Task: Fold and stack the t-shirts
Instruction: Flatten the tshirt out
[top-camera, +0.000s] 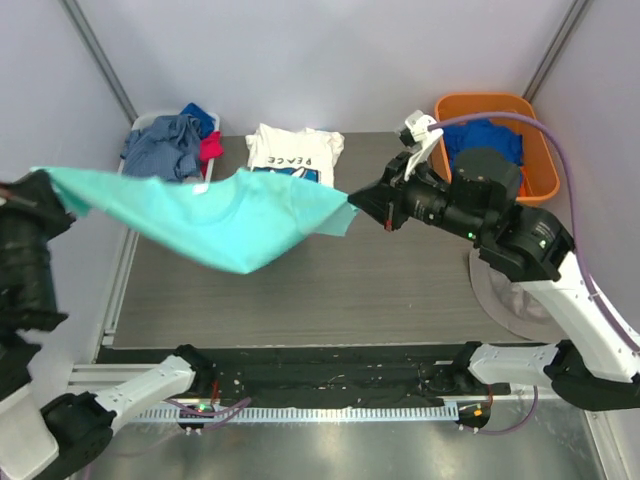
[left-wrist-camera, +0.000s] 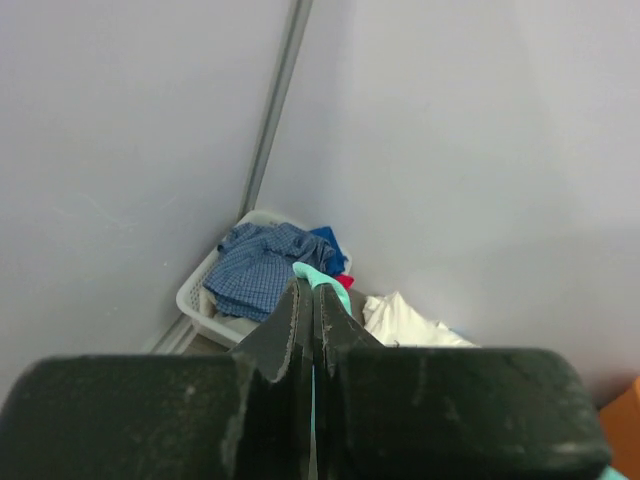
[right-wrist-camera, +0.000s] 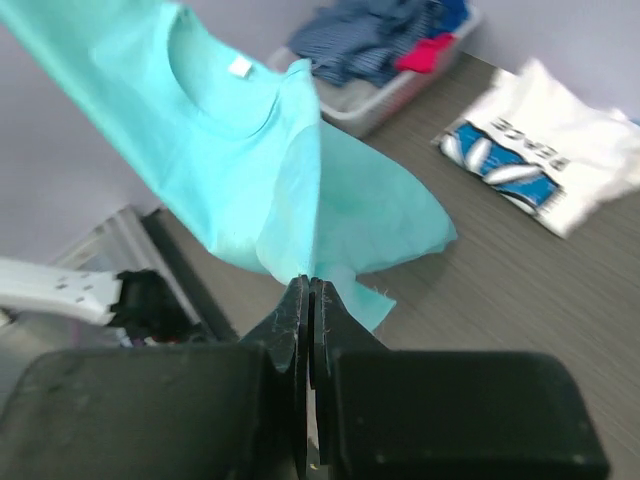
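While both jaws pinch its ends, mint-teal t-shirt (top-camera: 215, 215) stretched above table (top-camera: 400, 290), white t-shirt (top-camera: 293, 150) behind

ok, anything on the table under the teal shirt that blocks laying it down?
Nothing visible. The teal t-shirt hangs stretched between the left gripper and right gripper over bare table; the folded white PEACE t-shirt lies behind it at the far edge. The top view hides the patch directly beneath.
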